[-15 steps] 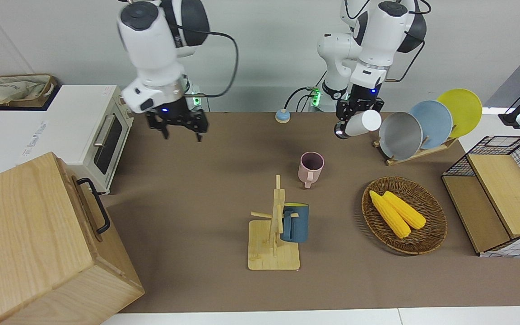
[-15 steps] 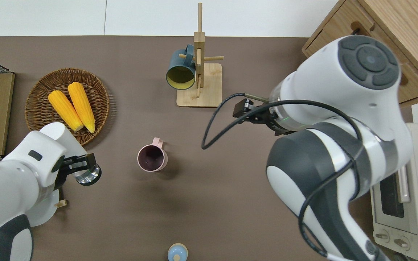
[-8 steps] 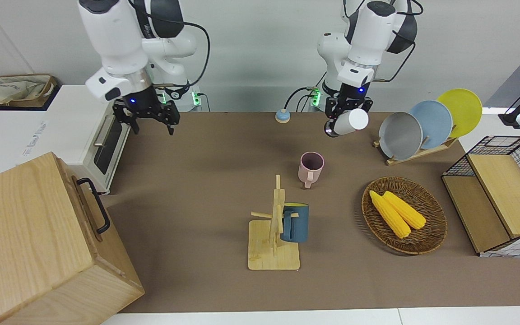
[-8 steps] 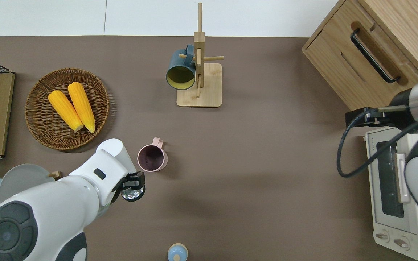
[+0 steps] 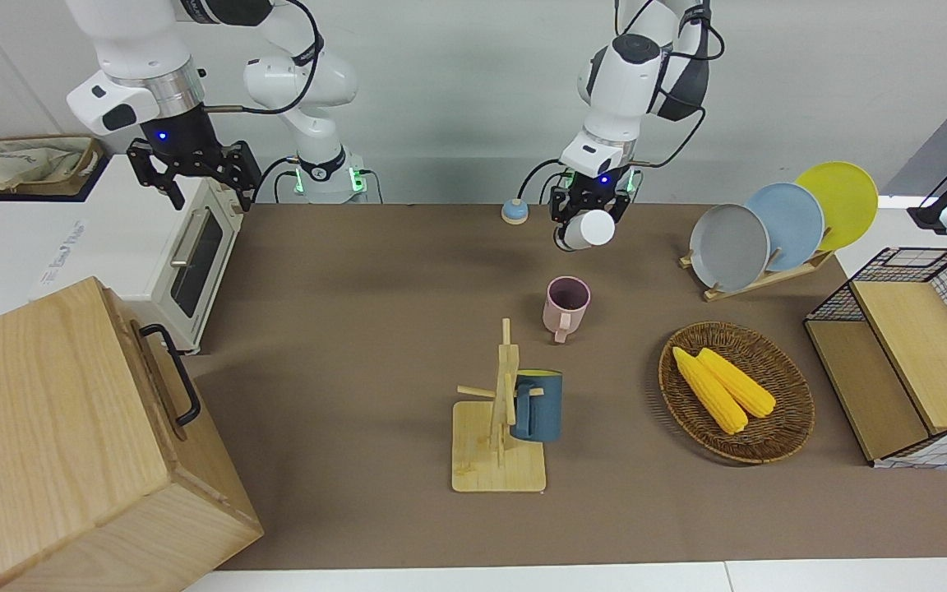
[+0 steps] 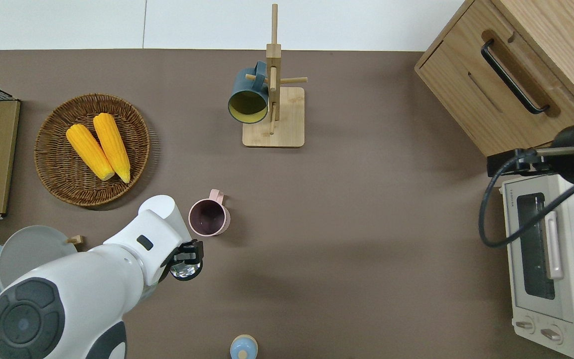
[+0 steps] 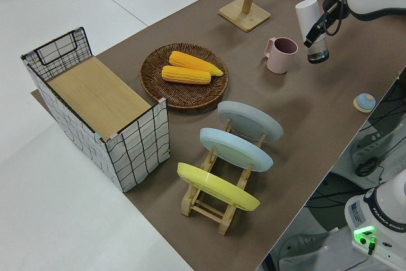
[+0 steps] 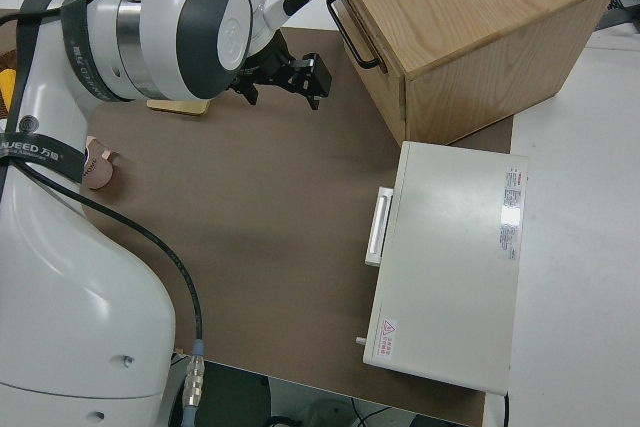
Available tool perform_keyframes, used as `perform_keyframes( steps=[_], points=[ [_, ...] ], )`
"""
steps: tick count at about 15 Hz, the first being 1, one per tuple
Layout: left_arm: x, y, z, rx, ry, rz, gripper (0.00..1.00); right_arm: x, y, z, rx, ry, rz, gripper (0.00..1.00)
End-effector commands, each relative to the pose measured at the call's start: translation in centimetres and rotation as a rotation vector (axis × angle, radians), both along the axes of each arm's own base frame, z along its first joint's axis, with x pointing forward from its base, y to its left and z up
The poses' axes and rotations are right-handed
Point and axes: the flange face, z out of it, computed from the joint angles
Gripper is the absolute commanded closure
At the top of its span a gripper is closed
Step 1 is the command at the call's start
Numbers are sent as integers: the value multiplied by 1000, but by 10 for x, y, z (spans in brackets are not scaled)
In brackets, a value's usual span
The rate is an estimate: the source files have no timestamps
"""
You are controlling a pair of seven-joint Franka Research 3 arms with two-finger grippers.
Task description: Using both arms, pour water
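Gripping a glass (image 6: pixel 184 269) — left fingers (image 6: pixel 191 248) beside pink mug (image 6: pixel 209 218) rim

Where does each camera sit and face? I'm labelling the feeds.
Front: across the table, facing both robots; left gripper, right gripper show.
Overhead: above, looking down; left gripper holds glass.
Left side: left arm's end, along table; left gripper.
Right side: above right arm, along its reach; right gripper.
Shared: all show the pink mug.
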Motion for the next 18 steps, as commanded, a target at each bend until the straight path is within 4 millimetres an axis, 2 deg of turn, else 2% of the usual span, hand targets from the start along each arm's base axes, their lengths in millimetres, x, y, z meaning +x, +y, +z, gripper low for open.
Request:
perform_keyframes(
  steps=[1, 4, 9, 18],
  points=[
    [-4, -3, -10, -14, -11, 14, 1000, -6, 15, 1, 2, 4, 40, 9],
    [-3, -3, -21, 0, 19, 11, 1000, -7, 27, 2, 1, 2, 63, 9],
    [3, -1, -36, 20, 63, 7, 1000, -7, 26, 1, 1, 4, 63, 9],
    [34, -5, -41, 54, 201, 7, 1000, -7, 26, 2, 1, 2, 63, 9]
  ],
)
